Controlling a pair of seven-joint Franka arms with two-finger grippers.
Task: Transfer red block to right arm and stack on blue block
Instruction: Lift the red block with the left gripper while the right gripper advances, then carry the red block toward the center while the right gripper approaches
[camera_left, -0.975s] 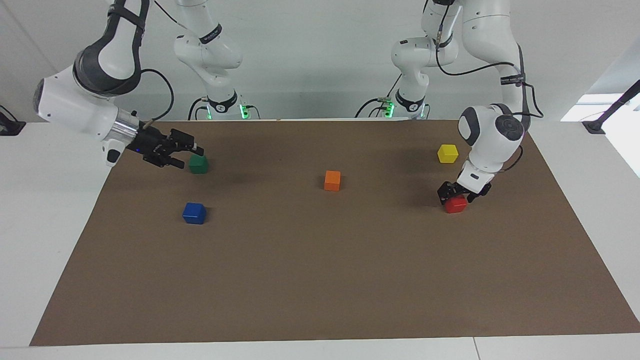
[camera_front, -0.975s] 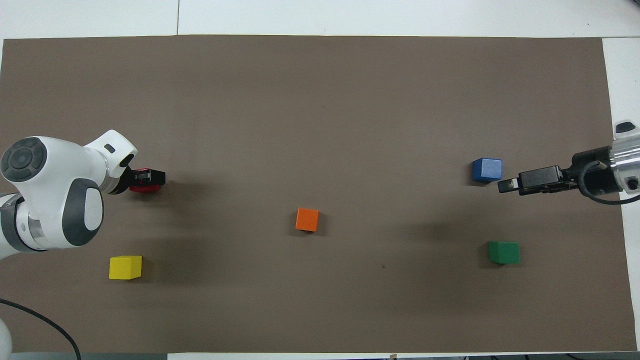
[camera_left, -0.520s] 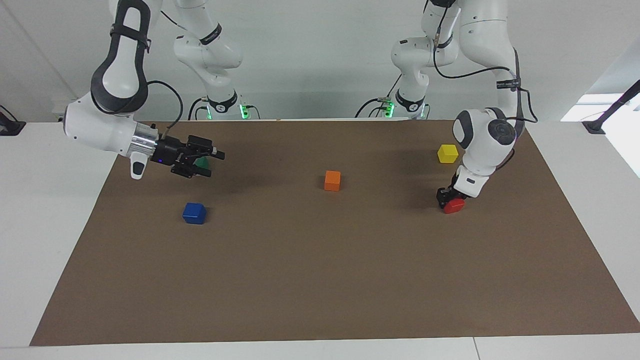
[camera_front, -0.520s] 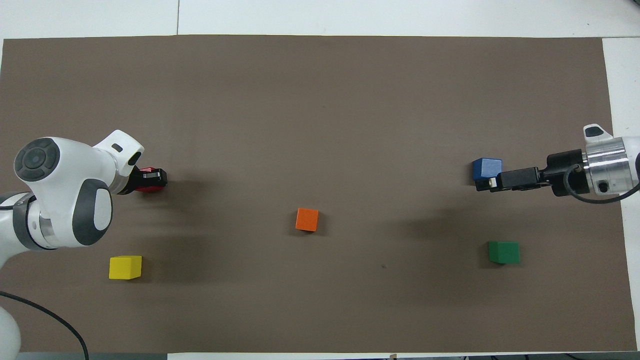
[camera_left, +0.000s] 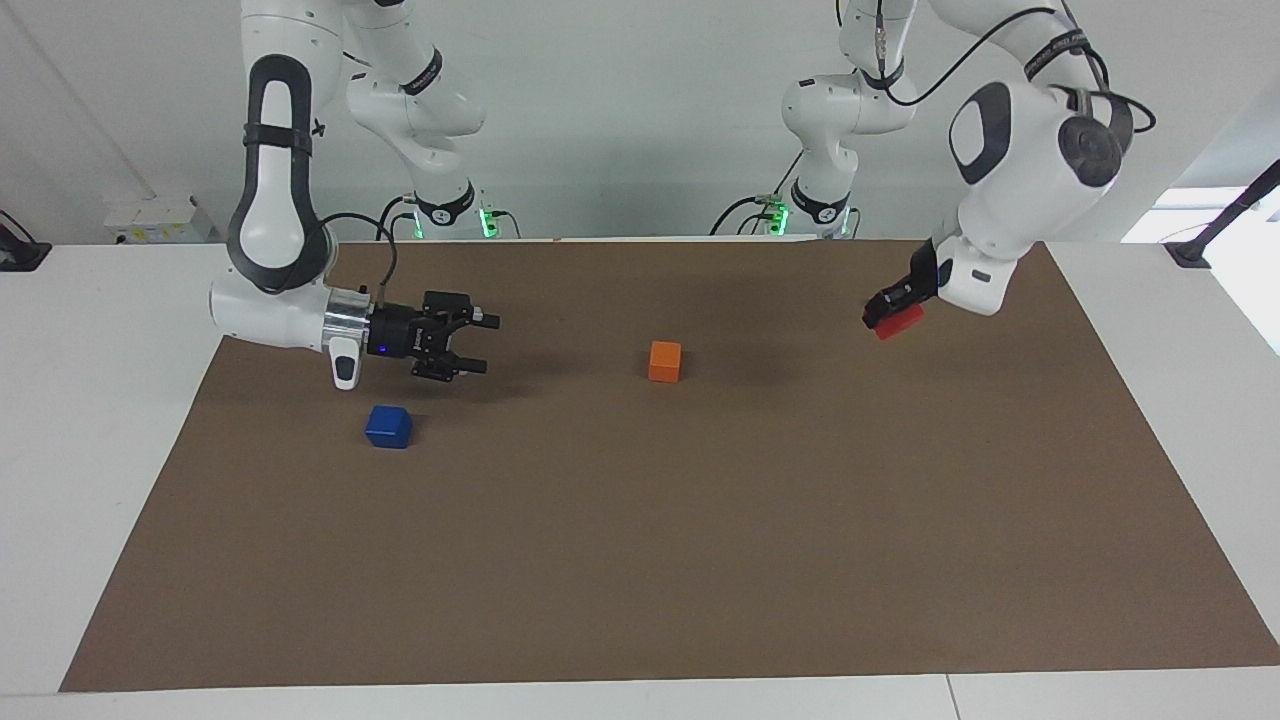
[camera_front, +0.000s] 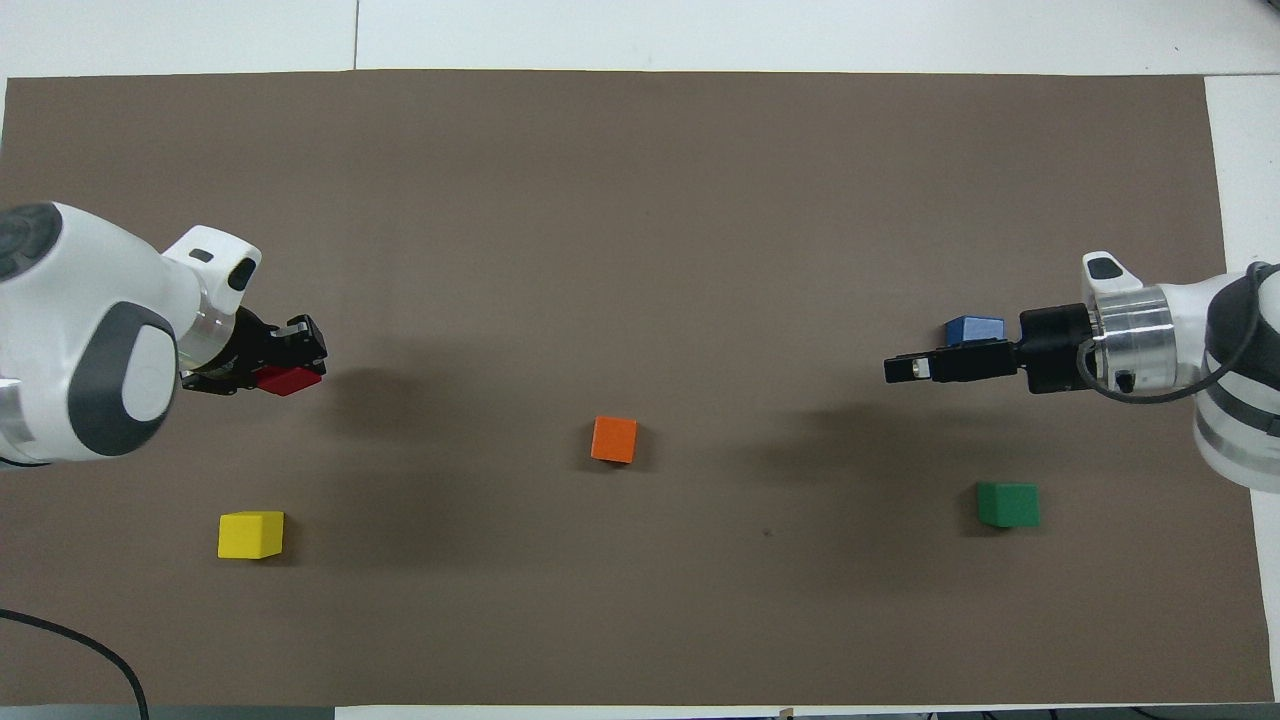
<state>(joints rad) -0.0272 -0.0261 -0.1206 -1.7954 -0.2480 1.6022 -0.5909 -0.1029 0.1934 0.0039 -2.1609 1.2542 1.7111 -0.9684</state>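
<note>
The red block (camera_left: 899, 321) (camera_front: 288, 380) hangs in the air over the mat at the left arm's end, with my left gripper (camera_left: 893, 312) (camera_front: 290, 366) shut on it. The blue block (camera_left: 388, 426) (camera_front: 973, 328) sits on the mat at the right arm's end, partly covered in the overhead view by the right gripper. My right gripper (camera_left: 483, 343) (camera_front: 905, 368) is open and empty. It lies level above the mat, pointing toward the table's middle, over a spot beside the blue block.
An orange cube (camera_left: 664, 361) (camera_front: 614, 439) sits mid-table on the brown mat (camera_left: 700, 550). A green cube (camera_front: 1008, 504) and a yellow cube (camera_front: 250, 534) show only in the overhead view, nearer to the robots; the arms hide them in the facing view.
The left gripper shut on the red block and lifted it off the mat. The right gripper travelled toward the table's middle, staying open.
</note>
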